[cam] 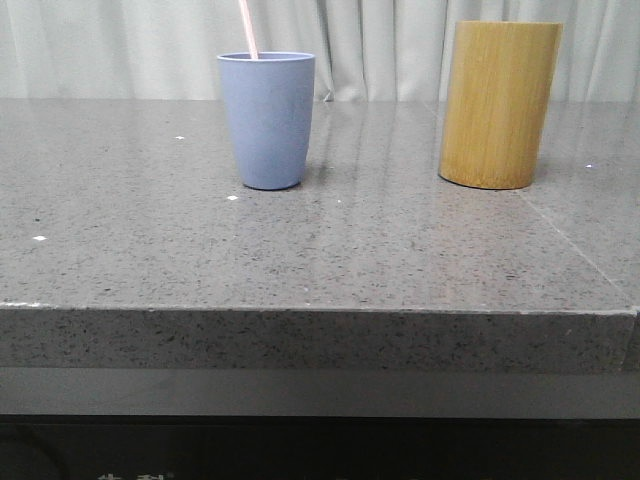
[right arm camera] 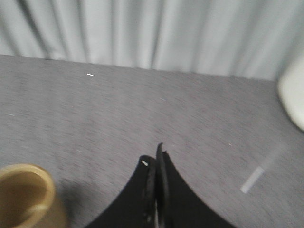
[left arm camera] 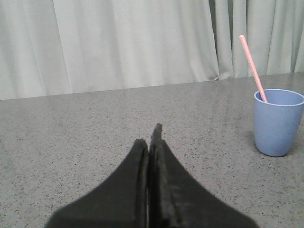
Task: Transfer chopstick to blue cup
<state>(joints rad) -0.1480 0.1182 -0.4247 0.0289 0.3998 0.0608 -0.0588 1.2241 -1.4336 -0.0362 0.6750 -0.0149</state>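
Observation:
The blue cup (cam: 266, 120) stands upright on the grey stone table, left of centre. A pale pink chopstick (cam: 247, 28) leans out of its mouth; only its upper part shows. In the left wrist view the cup (left arm camera: 278, 122) and the chopstick (left arm camera: 252, 67) sit far off to one side of my left gripper (left arm camera: 149, 137), which is shut and empty. My right gripper (right arm camera: 155, 156) is shut and empty above the table, apart from the bamboo holder (right arm camera: 26, 197). Neither gripper shows in the front view.
The tall tan bamboo holder (cam: 500, 104) stands right of the blue cup. The table's front edge (cam: 320, 312) runs across the lower front view. A pale curtain hangs behind the table. A white rounded object (right arm camera: 292, 97) sits at the edge of the right wrist view.

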